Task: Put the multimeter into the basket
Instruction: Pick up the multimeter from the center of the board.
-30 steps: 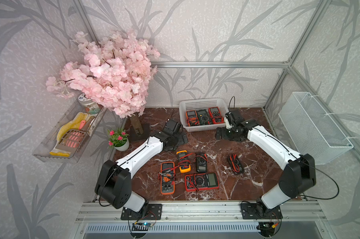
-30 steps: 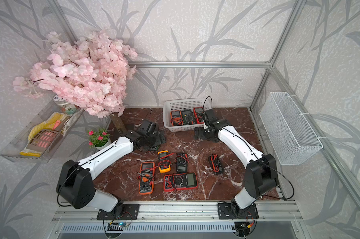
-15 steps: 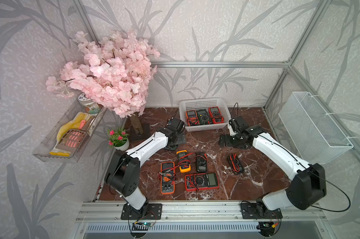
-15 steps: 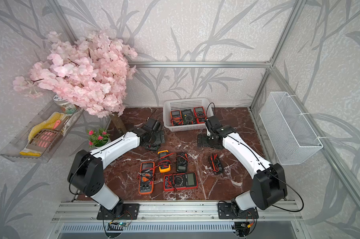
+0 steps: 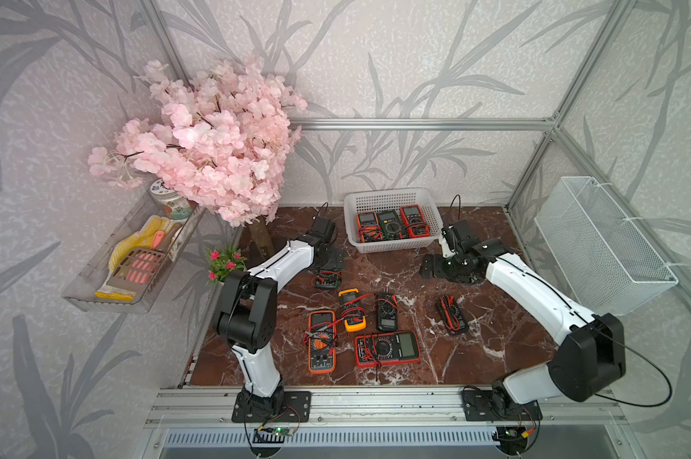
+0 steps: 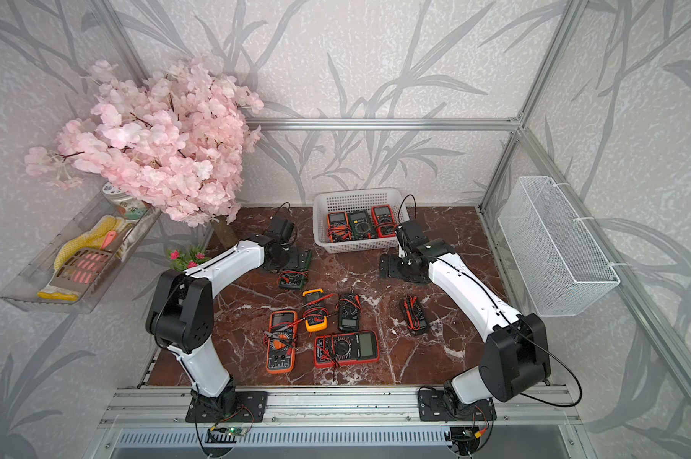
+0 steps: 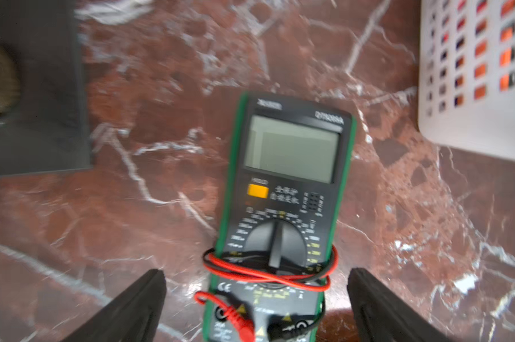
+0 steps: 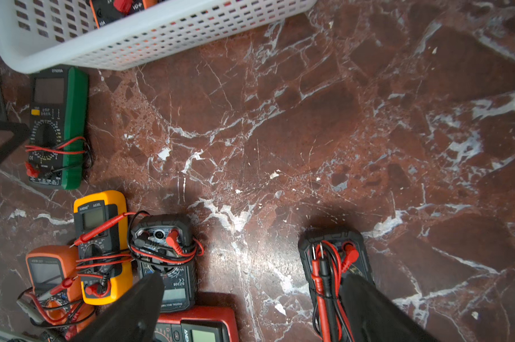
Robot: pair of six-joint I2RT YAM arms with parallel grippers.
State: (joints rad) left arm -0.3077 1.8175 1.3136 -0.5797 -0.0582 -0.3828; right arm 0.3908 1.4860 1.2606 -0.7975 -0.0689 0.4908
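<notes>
With the right gripper [image 8: 254, 277] withdrawn open and empty from the basket [image 5: 391, 245], I have set the open left gripper [image 7: 254, 274] astride the green multimeter [image 7: 285, 189], which lies on the table [image 5: 494, 337] near the basket, ready for grasping.

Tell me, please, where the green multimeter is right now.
In both top views the green multimeter lies on the left side of the table, under the open left gripper, near the front-left corner of the basket and beyond the yellow multimeter.
</notes>
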